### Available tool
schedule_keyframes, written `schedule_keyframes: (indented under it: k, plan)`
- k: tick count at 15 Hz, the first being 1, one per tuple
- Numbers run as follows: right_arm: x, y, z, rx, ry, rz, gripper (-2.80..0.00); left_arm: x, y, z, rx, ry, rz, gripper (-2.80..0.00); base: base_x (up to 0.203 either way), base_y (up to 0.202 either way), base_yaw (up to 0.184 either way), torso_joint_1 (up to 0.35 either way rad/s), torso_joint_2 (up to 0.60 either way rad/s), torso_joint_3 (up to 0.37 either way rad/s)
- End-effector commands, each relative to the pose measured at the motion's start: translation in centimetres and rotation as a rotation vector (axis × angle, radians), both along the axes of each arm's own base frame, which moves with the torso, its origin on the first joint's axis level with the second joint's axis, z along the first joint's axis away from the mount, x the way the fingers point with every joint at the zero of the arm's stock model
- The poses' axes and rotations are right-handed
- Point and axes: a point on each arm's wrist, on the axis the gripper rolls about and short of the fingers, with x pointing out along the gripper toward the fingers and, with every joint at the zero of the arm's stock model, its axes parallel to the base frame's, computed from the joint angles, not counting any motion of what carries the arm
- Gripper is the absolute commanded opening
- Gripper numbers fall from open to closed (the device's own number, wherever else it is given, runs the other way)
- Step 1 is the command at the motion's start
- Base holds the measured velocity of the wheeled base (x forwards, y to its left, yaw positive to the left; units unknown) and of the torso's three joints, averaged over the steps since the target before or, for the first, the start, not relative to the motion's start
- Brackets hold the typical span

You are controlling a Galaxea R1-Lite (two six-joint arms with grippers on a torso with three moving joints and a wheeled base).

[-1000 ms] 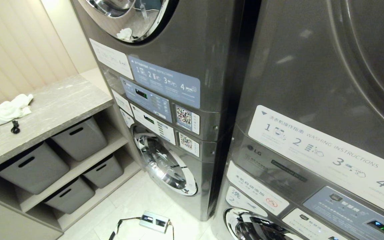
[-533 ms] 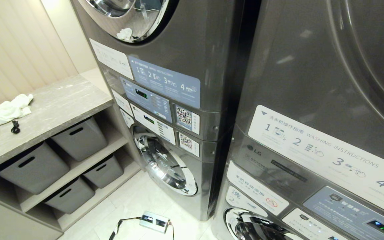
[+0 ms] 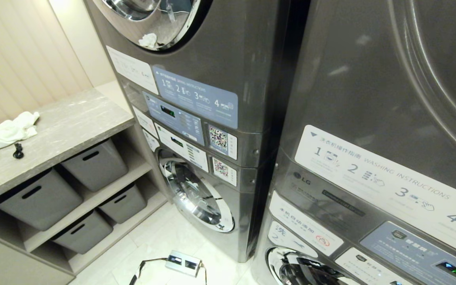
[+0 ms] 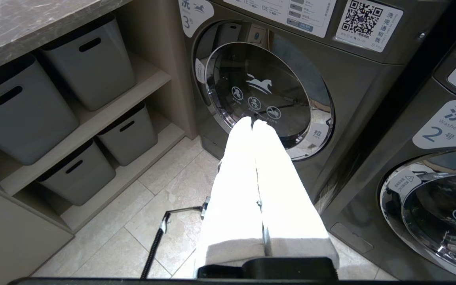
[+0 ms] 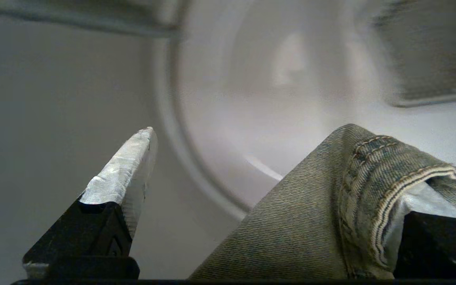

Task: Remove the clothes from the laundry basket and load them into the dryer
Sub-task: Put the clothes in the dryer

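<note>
In the right wrist view my right gripper (image 5: 259, 136) stands open. One taped finger (image 5: 127, 170) is bare, and a piece of blue-grey denim clothing (image 5: 311, 213) lies draped over the other finger, hiding it. Behind them curves a pale, blurred drum wall with a round rim (image 5: 291, 79); I cannot tell which machine it belongs to. My left gripper (image 4: 251, 121) is shut and empty, its white fingers (image 4: 236, 178) pointing toward a lower round glass door (image 4: 259, 95). Neither arm shows in the head view. The upper dryer (image 3: 212, 51) stands at centre. The laundry basket is out of view.
A second grey machine stack (image 3: 370, 99) fills the right. A stone counter (image 3: 65, 122) on the left carries a white cloth (image 3: 8, 132), with grey bins (image 3: 93, 164) on shelves below. A small box with a cable (image 3: 182, 263) lies on the tiled floor.
</note>
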Motion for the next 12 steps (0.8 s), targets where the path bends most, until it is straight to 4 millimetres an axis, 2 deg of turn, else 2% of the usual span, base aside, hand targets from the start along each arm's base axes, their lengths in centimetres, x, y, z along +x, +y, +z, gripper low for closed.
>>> schedule_keyframes:
  k: [1, 3, 5, 8, 12]
  plan:
    - [0.2, -1.7, -0.3, 0.023, -0.005, -0.052, 0.0, 0.0, 0.0, 0.0, 0.0, 0.0, 0.001, -2.8, 0.0, 0.0, 0.0, 0.0, 0.0, 0.0]
    - [-2.5, -1.2, 0.9, 0.059, -0.087, -0.011, 0.0, 0.0, 0.0, 0.0, 0.0, 0.002, 0.001, -2.8, 0.0, 0.0, 0.0, 0.0, 0.0, 0.0]
    - [-5.1, -0.1, 1.4, 0.038, -0.09, 0.081, 0.0, 0.0, 0.0, 0.0, 0.001, 0.003, 0.001, -2.8, 0.0, 0.0, 0.0, 0.0, 0.0, 0.0]
    - [-7.6, 1.0, -1.1, 0.08, 0.161, 0.198, 0.0, 0.0, 0.0, 0.0, 0.002, 0.003, 0.0, -2.8, 0.0, 0.0, 0.0, 0.0, 0.0, 0.0]
    - [-11.0, 2.2, -4.5, 0.216, 0.487, 0.225, 0.0, 0.0, 0.0, 0.0, 0.002, 0.002, 0.001, -2.8, 0.0, 0.0, 0.0, 0.0, 0.0, 0.0]
